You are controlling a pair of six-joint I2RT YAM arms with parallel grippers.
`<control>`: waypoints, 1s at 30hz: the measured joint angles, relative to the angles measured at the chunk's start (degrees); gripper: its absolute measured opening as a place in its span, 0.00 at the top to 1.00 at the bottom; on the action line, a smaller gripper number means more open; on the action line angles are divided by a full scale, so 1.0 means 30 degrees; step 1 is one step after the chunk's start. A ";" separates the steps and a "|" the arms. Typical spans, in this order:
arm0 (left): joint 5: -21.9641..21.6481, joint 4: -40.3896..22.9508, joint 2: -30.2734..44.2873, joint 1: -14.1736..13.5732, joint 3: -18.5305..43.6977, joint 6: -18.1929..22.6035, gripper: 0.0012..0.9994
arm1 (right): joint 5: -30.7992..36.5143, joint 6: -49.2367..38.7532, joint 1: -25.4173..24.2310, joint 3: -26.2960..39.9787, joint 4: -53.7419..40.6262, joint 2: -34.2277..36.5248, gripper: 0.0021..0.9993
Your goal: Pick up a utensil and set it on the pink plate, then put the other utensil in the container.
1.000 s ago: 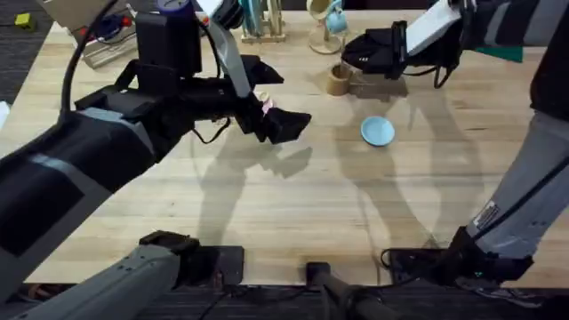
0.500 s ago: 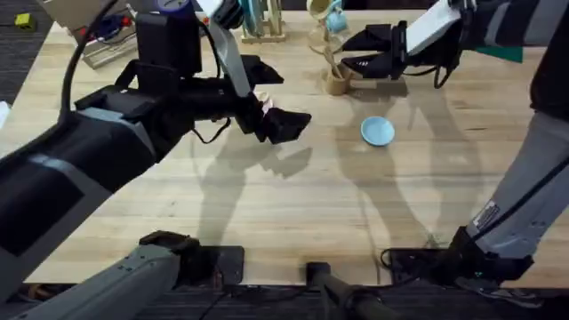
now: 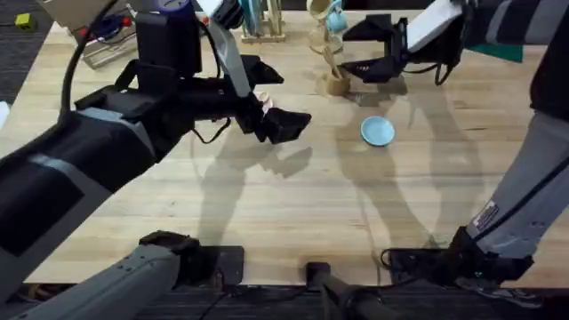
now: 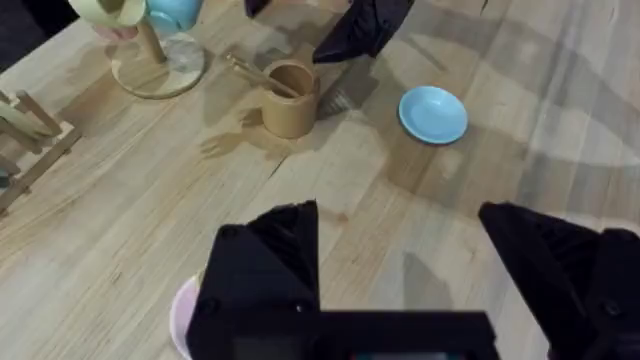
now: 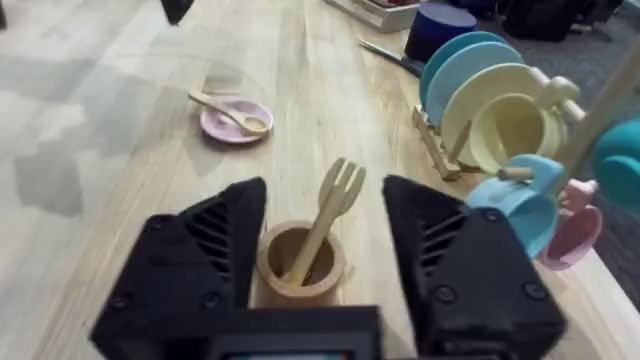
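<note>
The container (image 5: 300, 265), a tan cup, stands at the back of the table with the wooden fork (image 5: 331, 212) leaning in it, prongs up. My right gripper (image 5: 325, 195) is open just above and behind it, touching nothing. In the overhead view the container (image 3: 336, 83) sits just left of the right gripper (image 3: 360, 46). The pink plate (image 5: 235, 121) holds the round-ended utensil (image 5: 229, 109). My left gripper (image 4: 400, 240) hangs open and empty beside the pink plate (image 4: 182, 312), whose edge peeks out under the left arm (image 3: 264, 104).
A light blue plate (image 3: 377, 132) lies in front of the container. A mug tree (image 3: 331, 20) with a blue mug and a wooden dish rack (image 3: 258, 22) stand along the back edge. The rack of upright plates (image 5: 480, 90) is nearer to the left gripper.
The right gripper has opened, leaving the fork standing in the container. The left arm has not moved.
</note>
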 joint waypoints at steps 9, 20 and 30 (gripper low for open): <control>-0.0007 -0.0007 0.0000 0.0000 0.0000 -0.0007 0.03 | 0.0216 0.4621 0.0000 0.2262 0.0029 -0.0012 0.20; -0.0007 0.0000 0.0000 0.0000 0.0000 -0.0007 0.02 | 0.1009 1.0014 0.0000 0.2528 -0.0641 -0.3260 0.03; -0.0005 -0.0007 0.0000 0.0000 0.0000 0.0000 0.02 | 0.5681 1.1231 0.0322 0.2688 -0.8592 -0.9457 0.01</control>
